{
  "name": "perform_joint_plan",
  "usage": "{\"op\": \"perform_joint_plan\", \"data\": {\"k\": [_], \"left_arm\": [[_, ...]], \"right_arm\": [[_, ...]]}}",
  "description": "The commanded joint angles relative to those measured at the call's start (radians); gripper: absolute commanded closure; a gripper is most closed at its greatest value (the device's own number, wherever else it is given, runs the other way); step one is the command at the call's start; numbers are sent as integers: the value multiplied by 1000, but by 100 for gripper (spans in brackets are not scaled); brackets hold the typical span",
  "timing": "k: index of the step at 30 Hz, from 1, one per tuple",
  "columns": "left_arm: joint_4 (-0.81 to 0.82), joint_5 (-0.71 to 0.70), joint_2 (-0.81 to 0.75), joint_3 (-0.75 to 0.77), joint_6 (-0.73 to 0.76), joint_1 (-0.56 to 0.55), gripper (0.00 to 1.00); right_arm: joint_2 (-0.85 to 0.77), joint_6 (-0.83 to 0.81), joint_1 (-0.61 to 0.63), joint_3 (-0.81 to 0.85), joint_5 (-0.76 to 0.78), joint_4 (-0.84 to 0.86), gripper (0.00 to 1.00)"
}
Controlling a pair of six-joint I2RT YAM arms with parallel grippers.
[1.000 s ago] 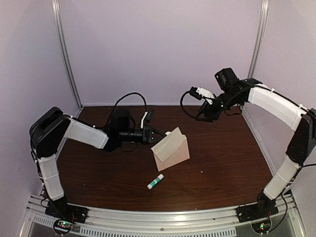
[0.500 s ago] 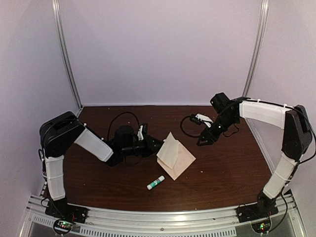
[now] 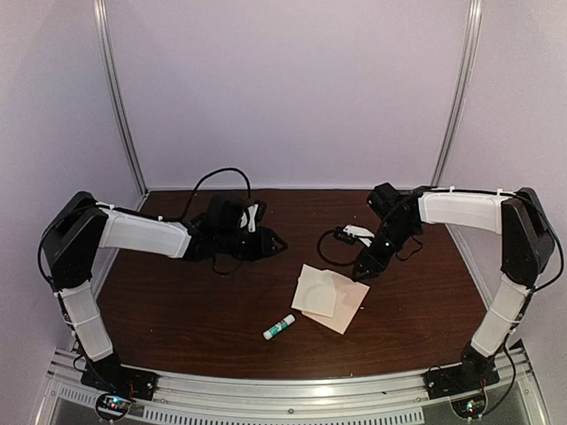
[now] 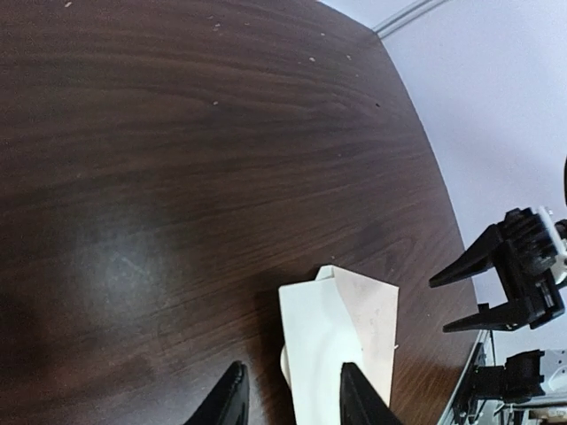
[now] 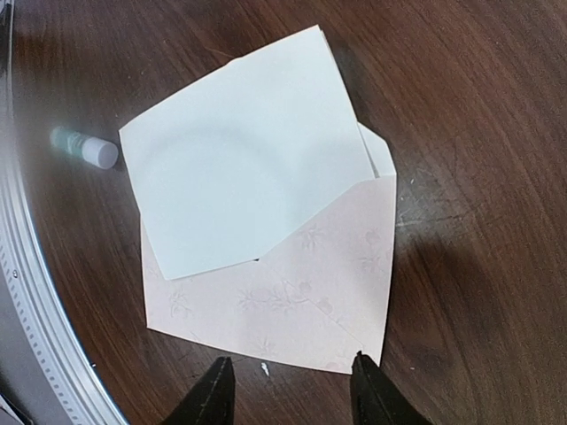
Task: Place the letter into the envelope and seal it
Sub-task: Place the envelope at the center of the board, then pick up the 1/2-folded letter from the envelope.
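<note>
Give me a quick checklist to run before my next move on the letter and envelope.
1. Letter inside the envelope: not ok, most of it lies uncovered on top.
2. Envelope flat on the table: ok.
3. Left gripper clear of the papers, jaws apart and empty: ok.
4. Right gripper above the envelope's edge, jaws apart and empty: ok.
5. Glue stick lying apart from the papers: ok.

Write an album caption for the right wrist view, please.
Open right gripper above the letter overlapping the envelope, glue stick nearby.
</note>
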Motion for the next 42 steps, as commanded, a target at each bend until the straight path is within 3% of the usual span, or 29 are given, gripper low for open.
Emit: {"op": "perform_joint_plan", "data": {"k": [1, 7, 12, 27, 36, 42], "left_arm": [[-280, 176, 20, 134, 206, -1, 62], [-323, 303, 89, 156, 190, -8, 56], [-401, 325, 139, 200, 221, -34, 53], [-396, 442, 243, 263, 182, -49, 68], [-448, 456, 285, 303, 181, -51, 70], [-438, 498, 308, 323, 174, -55, 81]], "right_arm": [[-32, 19, 15, -53, 35, -3, 55], [-17, 26, 16, -109, 40, 8, 57], [-10, 23, 16, -123, 51, -1, 55], [66, 23, 16, -131, 56, 3, 52], [81, 21, 15, -122, 49, 8, 52], [85, 21, 16, -124, 46, 16, 52]]}}
